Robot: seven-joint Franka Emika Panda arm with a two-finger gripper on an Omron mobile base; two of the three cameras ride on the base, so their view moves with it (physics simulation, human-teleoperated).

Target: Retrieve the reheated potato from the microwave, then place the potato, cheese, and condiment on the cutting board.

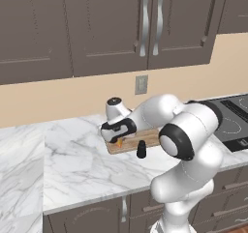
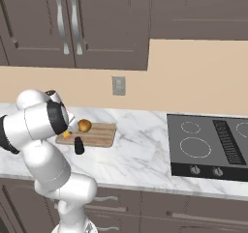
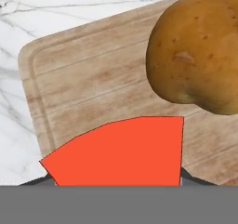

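- The flat light-brown wooden cutting board (image 2: 94, 134) has bare grain across its right half, away from the arm.
- Its left part is crowded: the rounded golden-brown potato (image 2: 84, 125) sits there, with the orange-red cheese wedge (image 2: 67, 135) just beside it.
- The small black condiment shaker (image 2: 79, 146) stands upright on the white marble counter (image 2: 140, 154) at the board's front edge, blocking a low approach from the front on that side.
- Open marble lies between the board and the black glass cooktop (image 2: 208, 145).
- The dark brown upper cabinets (image 1: 111, 24) hang well above the counter.
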